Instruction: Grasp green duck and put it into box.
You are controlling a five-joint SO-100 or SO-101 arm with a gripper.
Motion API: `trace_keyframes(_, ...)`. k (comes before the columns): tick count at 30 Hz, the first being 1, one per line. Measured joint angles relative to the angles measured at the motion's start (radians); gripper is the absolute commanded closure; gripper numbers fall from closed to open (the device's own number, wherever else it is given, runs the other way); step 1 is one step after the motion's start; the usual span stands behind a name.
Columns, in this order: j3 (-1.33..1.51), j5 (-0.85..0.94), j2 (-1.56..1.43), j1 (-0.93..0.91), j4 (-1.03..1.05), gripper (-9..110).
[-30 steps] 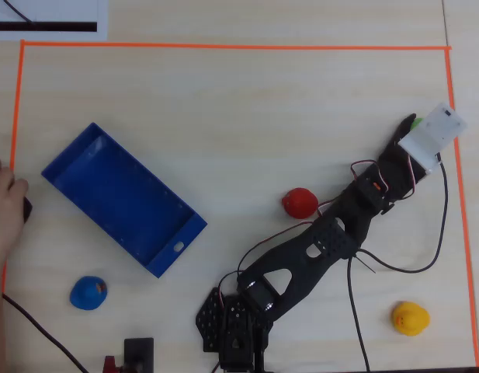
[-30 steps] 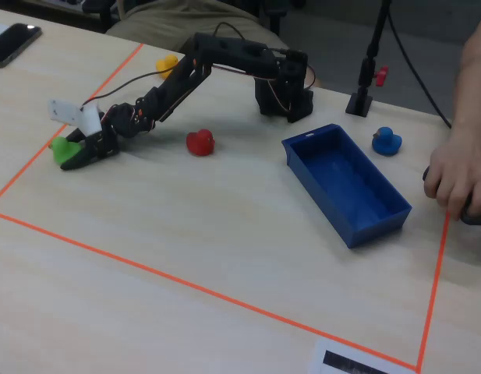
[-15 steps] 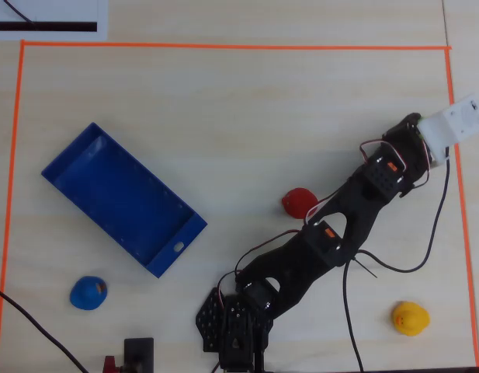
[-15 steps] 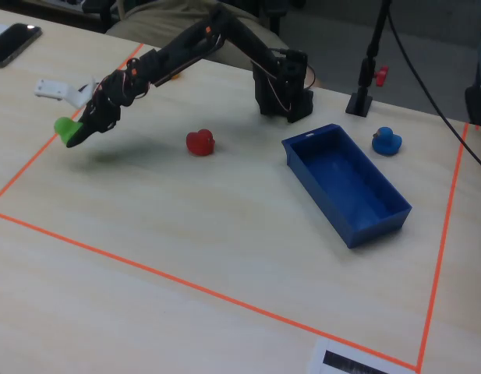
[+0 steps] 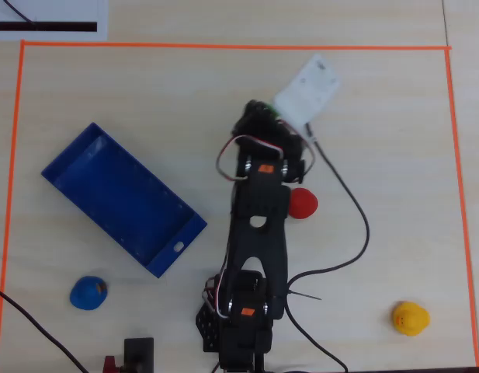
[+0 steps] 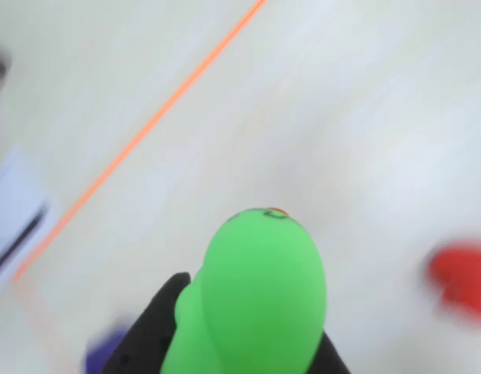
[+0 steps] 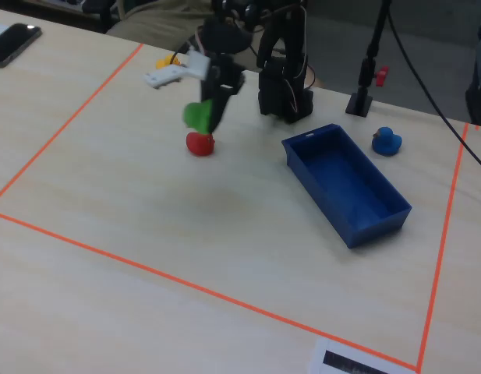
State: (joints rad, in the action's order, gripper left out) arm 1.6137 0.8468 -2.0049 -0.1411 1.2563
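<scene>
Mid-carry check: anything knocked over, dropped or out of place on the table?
Nothing stands out. The green duck rides in the gripper above the table; the box sits flat, with the red, blue and yellow ducks apart.

green duck (image 6: 259, 300) lime, orange beak | box (image 5: 119, 198) dark blue | fingers (image 6: 146, 339) black

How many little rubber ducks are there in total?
4. The green duck is held up in the gripper; the red duck sits beside the arm; the blue duck lies near the box; the yellow duck is far right.
</scene>
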Motion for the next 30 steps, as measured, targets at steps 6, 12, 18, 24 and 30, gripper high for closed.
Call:
trace_keyframes(6, -0.006, -0.250, 0.005, 0.437, 0.245, 101)
trace_keyframes(12, -0.054, -0.362, 0.158, 0.825, 0.265, 101)
trace_keyframes(18, -0.054, -0.417, 0.313, 1.065, 0.155, 96)
trace_keyframes(24, -0.054, -0.428, 0.482, 1.129, 0.002, 98)
trace_keyframes(30, -0.086, -0.374, 0.518, 1.049, -0.049, 101)
